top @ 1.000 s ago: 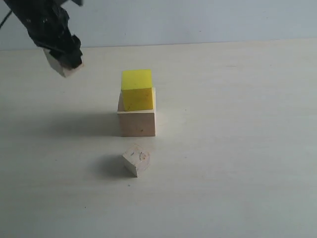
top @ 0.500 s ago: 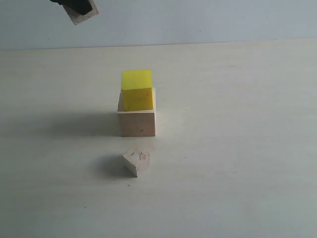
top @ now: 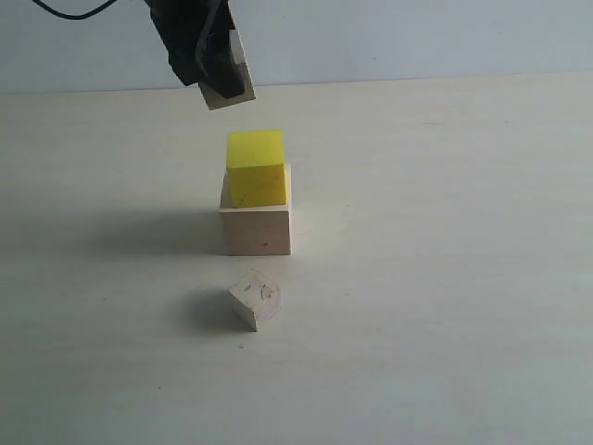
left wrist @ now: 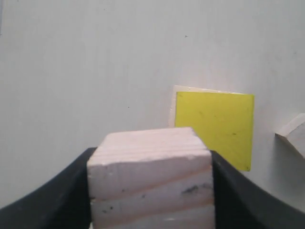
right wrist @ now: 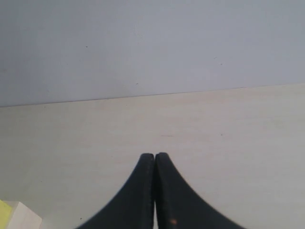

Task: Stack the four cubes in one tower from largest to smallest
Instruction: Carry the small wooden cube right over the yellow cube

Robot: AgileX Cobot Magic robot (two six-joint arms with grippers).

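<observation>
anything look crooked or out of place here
Nothing damaged. The knot-marked cube lies on the table turned corner-on to the stack, and the wooden cube in the left tool hangs tilted. The yellow cube sits a bit off-centre on the large cube.

Prob. a robotics lab / test bench: a pale wood-grain tabletop (top: pixel 445 278) is seen set against a plain blue-grey wall (top: pixel 417 37). Both surfaces are kept plain & evenly lit, as in a test setup.
</observation>
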